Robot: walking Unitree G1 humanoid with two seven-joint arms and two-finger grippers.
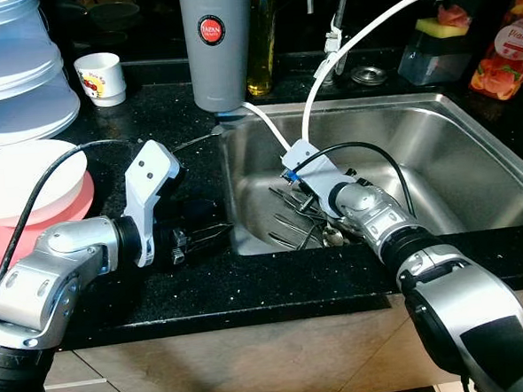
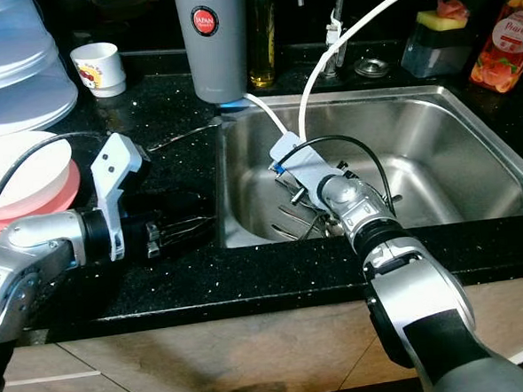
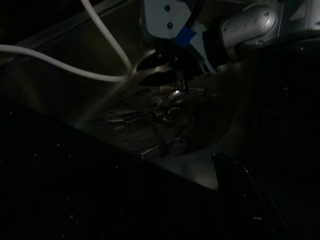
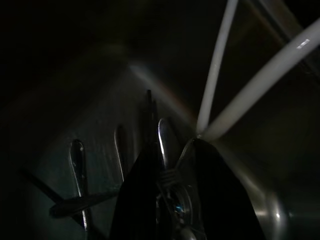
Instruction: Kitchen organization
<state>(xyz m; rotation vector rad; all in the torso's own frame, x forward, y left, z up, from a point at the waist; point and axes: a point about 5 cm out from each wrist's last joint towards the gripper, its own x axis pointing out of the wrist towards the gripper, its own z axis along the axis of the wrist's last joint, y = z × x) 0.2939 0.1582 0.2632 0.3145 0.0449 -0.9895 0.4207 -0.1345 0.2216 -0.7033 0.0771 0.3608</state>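
Several forks and spoons lie in the front-left corner of the steel sink. My right gripper reaches down among them. In the right wrist view its fingers are open around silver cutlery, with more handles on the sink floor beyond. My left gripper rests low over the black countertop, just left of the sink's edge and pointing toward it. The left wrist view is dark and shows the cutlery pile with the right gripper above it.
A white hose arcs from the tap into the sink beside my right wrist. A grey tumbler, an oil bottle and a small cup stand behind. Stacked plates sit at the left; a sponge holder and red bottle at the back right.
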